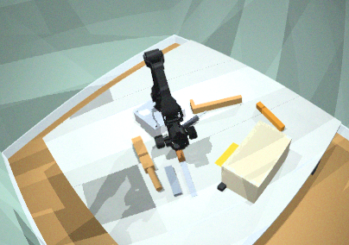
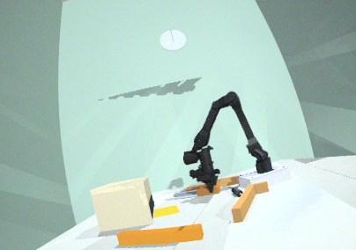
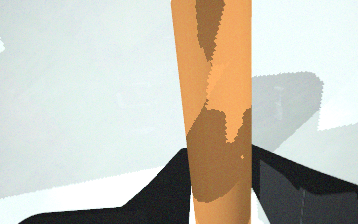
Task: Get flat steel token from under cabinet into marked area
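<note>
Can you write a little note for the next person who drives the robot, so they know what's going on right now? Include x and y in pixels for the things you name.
Gripper (image 1: 180,148) (image 2: 211,190) (image 3: 214,152): shut on the orange-brown handle (image 1: 180,156) (image 2: 203,191) (image 3: 220,75) of a tool with a long, thin pale blade (image 1: 189,179).
Cabinet (image 1: 255,164) (image 2: 121,207): cream box; the blade is out in the open, not under it.
Marked area: probably the yellow patch (image 1: 226,154) (image 2: 166,211) in front of the cabinet. No token shows on it.
Token: I can't see it in any view.
Done: tool in hand.
Left: get the token out, flat inside the area; put the tool down; open up and move clear.
</note>
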Controlling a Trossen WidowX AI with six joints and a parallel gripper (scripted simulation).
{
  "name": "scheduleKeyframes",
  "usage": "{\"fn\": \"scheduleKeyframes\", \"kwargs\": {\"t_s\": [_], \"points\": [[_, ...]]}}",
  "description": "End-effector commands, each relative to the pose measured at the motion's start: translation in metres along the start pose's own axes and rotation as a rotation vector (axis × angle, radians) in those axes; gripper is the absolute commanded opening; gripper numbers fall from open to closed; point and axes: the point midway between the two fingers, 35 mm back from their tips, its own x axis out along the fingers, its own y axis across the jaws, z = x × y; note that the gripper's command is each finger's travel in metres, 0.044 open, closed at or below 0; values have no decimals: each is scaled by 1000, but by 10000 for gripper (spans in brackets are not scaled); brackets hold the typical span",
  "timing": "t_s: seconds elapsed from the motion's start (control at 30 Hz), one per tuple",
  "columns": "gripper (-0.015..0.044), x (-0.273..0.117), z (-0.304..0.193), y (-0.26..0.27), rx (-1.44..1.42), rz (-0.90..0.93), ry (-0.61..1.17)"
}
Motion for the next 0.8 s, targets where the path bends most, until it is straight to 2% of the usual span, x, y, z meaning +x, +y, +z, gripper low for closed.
{"fn": "scheduleKeyframes", "kwargs": {"t_s": [0.0,0.77], "points": [[0,0,0,3,4,-2,-2],[0,0,-5,27,20,0,-2]]}}
